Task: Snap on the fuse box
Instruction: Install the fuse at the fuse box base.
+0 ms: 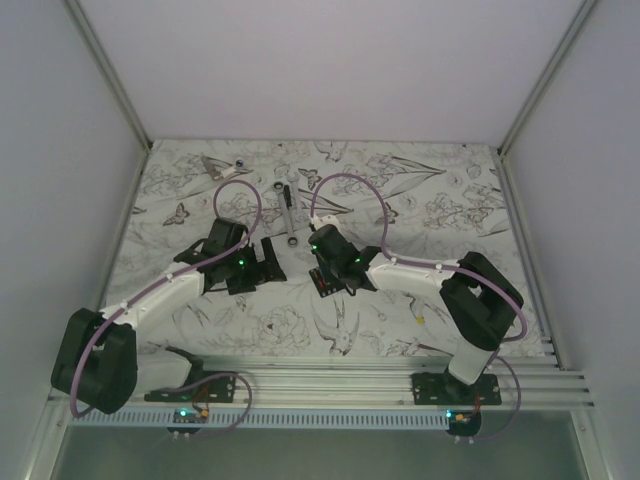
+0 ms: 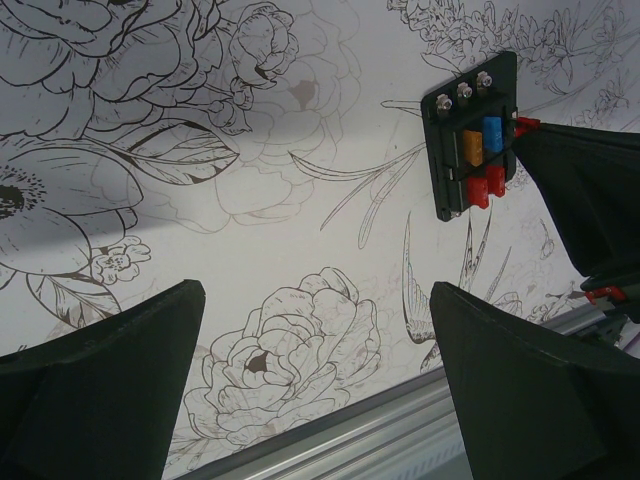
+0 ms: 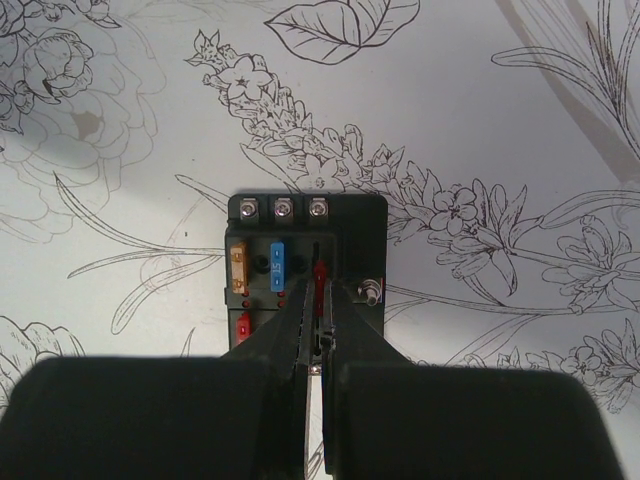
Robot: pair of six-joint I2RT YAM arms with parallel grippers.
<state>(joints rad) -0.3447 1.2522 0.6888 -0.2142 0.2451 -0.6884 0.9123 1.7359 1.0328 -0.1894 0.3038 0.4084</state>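
The fuse box (image 3: 350, 215) is a black squarish box lying flat on the flower-print table, with an orange fuse (image 3: 238, 268), a blue fuse (image 3: 277, 265) and a red fuse (image 3: 243, 326) seated in it. It also shows in the left wrist view (image 2: 447, 150) and, mostly hidden under my right gripper, in the top view (image 1: 321, 284). My right gripper (image 3: 322, 292) is shut on a small red fuse (image 3: 320, 283), held edge-on directly over the box's right-hand slots. My left gripper (image 2: 315, 380) is open and empty, just left of the box (image 1: 255, 270).
A long grey metal bar (image 1: 288, 215) lies behind the grippers. Small loose parts (image 1: 215, 165) lie at the far left corner. An aluminium rail (image 1: 330, 380) runs along the table's near edge. White walls enclose the table.
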